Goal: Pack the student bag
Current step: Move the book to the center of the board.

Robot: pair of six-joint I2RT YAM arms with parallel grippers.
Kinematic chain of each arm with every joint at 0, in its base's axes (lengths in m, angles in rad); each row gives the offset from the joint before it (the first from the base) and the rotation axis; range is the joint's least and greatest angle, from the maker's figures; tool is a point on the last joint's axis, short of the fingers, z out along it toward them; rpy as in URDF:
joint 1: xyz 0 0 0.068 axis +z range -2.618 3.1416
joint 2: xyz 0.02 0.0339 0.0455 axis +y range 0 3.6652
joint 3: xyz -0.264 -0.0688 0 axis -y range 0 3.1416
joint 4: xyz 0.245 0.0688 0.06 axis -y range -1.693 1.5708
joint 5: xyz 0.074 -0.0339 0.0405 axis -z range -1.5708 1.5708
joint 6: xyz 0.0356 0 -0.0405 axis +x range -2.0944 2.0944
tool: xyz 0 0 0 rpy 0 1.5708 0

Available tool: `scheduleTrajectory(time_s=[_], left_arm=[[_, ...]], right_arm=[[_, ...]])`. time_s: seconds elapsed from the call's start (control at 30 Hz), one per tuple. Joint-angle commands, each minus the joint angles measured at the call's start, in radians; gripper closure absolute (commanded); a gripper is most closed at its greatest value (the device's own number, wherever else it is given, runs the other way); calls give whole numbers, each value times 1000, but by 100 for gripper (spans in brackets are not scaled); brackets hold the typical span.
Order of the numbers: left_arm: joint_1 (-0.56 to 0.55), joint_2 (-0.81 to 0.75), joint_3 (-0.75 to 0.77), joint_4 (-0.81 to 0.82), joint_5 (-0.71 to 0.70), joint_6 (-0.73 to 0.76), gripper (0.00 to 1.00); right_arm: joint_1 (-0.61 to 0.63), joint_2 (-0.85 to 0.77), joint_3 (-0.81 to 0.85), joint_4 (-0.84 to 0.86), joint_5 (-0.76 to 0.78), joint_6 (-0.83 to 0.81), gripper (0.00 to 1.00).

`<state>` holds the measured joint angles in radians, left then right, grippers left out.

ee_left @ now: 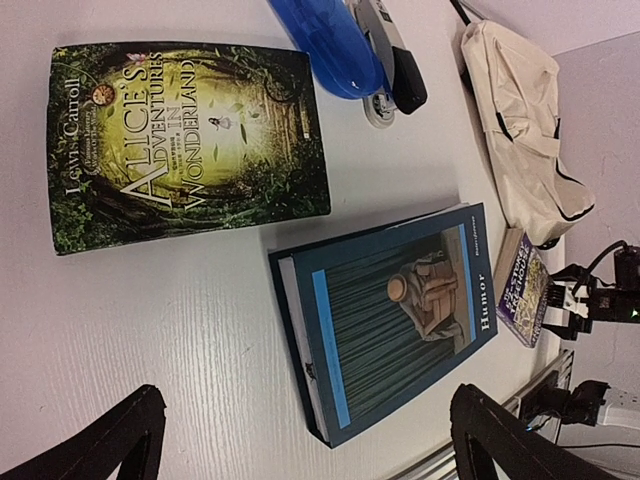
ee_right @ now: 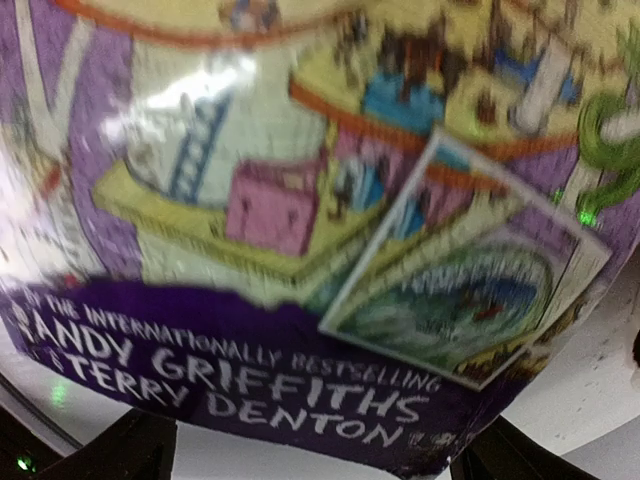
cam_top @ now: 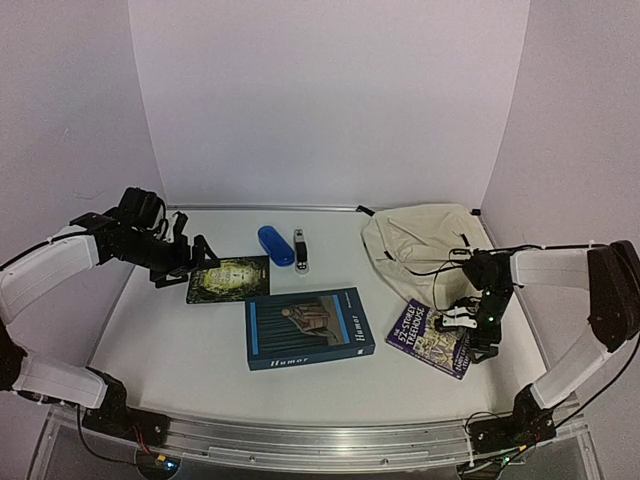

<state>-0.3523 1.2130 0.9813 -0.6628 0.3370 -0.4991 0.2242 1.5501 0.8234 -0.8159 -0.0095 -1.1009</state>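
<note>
Right hand (cam_top: 463, 322) hovers low over a purple paperback (cam_top: 432, 338) at the right of the worktop (cam_top: 180, 350). Its fingers are spread wide to either side of the cover's lower edge, and the wrist view shows them holding nothing. The student bag (cam_top: 420, 240) lies slumped just beyond, toward the back wall and a little toward the centre, just beside the paperback's far corner. Its long axis seems to run slantwise, from back centre toward the right wall, and its opening cannot be made out. The right arm is plainly the nearer. The left hand (cam_top: 205, 250), likewise wide open and empty, hangs by the Alice book (cam_top: 228, 278), well apart from the bag, with the blue Humor book (cam_top: 308, 328) between. Any packing move would likely carry away from the bases.
</note>
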Motion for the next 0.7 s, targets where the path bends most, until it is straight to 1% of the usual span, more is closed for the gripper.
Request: scheduleTrajectory(time_s=[0.0, 0.1, 0.17, 0.5, 0.67], left_arm=[[3, -12, 32, -1, -7, -12, 0], [3, -9, 26, 1, -9, -21, 0], [2, -10, 22, 3, -9, -23, 0], [3, -44, -4, -3, -25, -38, 0], [3, -67, -24, -9, -35, -57, 0]], right_arm=[[81, 24, 26, 45, -78, 70, 11], [130, 63, 56, 51, -100, 114, 18], [172, 87, 71, 59, -108, 140, 20], [396, 207, 199, 93, -164, 328, 19], [519, 301, 300, 94, -182, 434, 16]])
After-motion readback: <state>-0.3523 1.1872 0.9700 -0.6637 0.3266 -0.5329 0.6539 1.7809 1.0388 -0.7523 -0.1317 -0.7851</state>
